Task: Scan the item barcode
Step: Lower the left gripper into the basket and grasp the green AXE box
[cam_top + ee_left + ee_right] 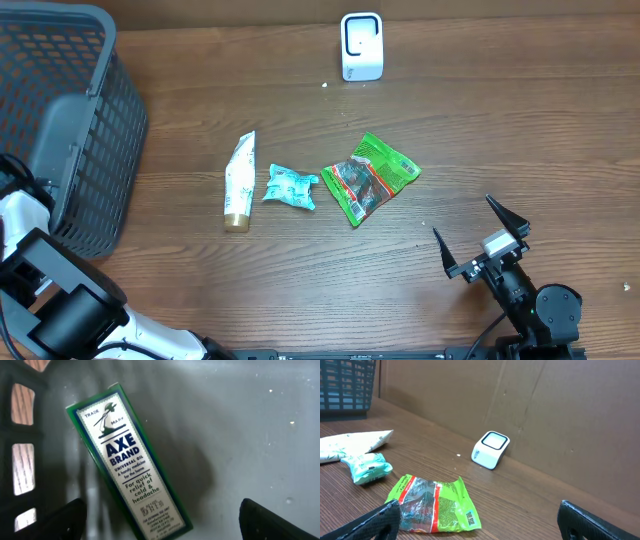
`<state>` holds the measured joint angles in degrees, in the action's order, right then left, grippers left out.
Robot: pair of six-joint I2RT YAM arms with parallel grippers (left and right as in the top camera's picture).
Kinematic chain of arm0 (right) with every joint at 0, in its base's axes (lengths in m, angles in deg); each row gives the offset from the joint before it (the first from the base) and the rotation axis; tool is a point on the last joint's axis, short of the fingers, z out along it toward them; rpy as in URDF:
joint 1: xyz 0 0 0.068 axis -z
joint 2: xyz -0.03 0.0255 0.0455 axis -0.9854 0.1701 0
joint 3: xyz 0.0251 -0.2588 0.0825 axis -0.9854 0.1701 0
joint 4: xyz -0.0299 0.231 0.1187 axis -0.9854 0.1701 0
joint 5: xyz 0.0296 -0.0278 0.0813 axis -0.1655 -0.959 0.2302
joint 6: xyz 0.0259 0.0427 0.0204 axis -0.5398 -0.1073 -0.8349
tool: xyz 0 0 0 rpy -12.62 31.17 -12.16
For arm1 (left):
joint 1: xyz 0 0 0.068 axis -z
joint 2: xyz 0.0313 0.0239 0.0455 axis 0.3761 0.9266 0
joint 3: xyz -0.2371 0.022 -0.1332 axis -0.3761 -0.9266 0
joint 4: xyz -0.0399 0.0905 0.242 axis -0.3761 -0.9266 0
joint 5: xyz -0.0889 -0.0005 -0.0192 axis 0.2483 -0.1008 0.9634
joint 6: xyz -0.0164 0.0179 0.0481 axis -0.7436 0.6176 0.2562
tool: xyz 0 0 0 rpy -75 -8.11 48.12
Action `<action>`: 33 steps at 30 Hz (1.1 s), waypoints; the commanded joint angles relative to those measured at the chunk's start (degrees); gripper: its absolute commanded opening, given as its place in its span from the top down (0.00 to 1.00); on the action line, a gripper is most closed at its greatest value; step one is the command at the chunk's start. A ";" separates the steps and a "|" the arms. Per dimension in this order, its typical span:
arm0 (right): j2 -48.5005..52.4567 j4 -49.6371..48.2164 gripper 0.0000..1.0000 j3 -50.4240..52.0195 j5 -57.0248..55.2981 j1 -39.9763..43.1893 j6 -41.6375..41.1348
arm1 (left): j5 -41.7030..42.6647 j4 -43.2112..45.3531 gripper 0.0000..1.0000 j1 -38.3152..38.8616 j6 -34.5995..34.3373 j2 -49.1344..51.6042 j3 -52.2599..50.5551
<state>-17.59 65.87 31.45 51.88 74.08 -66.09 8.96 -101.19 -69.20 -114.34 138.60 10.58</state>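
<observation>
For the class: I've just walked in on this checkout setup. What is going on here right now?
The left gripper is down inside the basket, jaws open over a green Axe Brand oil box that lies on the basket floor, not gripped. The right gripper hangs open over the table, holding nothing. A tube, a teal packet and a green snack bag lie mid-table. The white scanner stands at the far edge with nothing in front of it.

The surface (500, 120) is brown wood with visible grain, matt. The basket (110, 130) is dark plastic lattice. The green bag (370, 177) is glossy, crinkled film. The box (130, 460) looks like printed cardboard, slightly shiny. The scanner (361, 46) is smooth white plastic
</observation>
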 commanded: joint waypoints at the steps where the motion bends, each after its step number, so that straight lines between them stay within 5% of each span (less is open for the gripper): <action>1: -0.46 -0.33 0.00 0.61 -0.37 -0.39 -0.68 | -1.57 1.90 0.12 -0.11 -0.98 0.74 -1.60; 9: -0.46 -0.33 0.00 0.61 -0.37 -0.39 -0.68 | -0.85 3.19 0.25 0.00 -0.96 5.70 -1.60; 16: -0.46 -0.33 0.00 0.61 -0.37 -0.39 -0.68 | 0.57 2.36 0.80 0.00 -0.90 6.75 -1.44; 19: -0.46 -0.33 0.00 0.61 -0.37 -0.39 -0.68 | 3.96 2.29 0.96 0.00 0.87 6.29 -0.98; 33: -0.46 -0.33 0.00 0.61 -0.37 -0.39 -0.68 | 12.98 -8.26 0.96 0.00 4.07 -0.07 3.78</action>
<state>-17.59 65.90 31.45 51.88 74.08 -66.09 15.65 -107.39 -69.38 -111.63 140.19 13.15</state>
